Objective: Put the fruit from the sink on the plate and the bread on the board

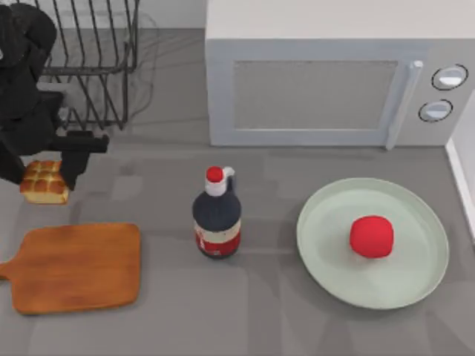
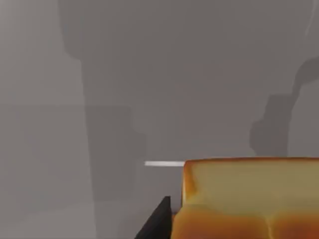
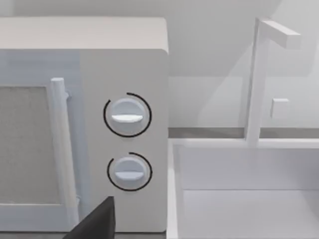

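Top view: the fruit (image 1: 372,236) sits on the plate (image 1: 423,285) at roughly 4 o'clock from table centre, so I judge that half of the task done. The bread (image 1: 44,182) is at about 9 o'clock, just beyond the far edge of the board (image 1: 78,267), which lies at 8 o'clock and carries nothing yet.

My left gripper (image 1: 46,174) is over the bread; one dark finger (image 1: 74,169) comes down on the bread's 3 o'clock side and the rest of the arm covers its 9 o'clock side. I read the jaws as closed around the bread, holding it by its two paler sides so the glossy top stays up for a flat set-down. Whether it is lifted off the table or resting on it, I cannot tell.

Left wrist view: the bread (image 2: 249,199) sits close under the camera with a dark fingertip (image 2: 157,221) right beside its edge, which fits a grip.

Right wrist view: microwave (image 3: 84,124) dials and the sink (image 3: 239,194). One dark finger (image 3: 97,221) of the right gripper shows, but its state I cannot tell.

Bottle (image 1: 217,215) stands at centre, well apart from the bread's short path to the board.
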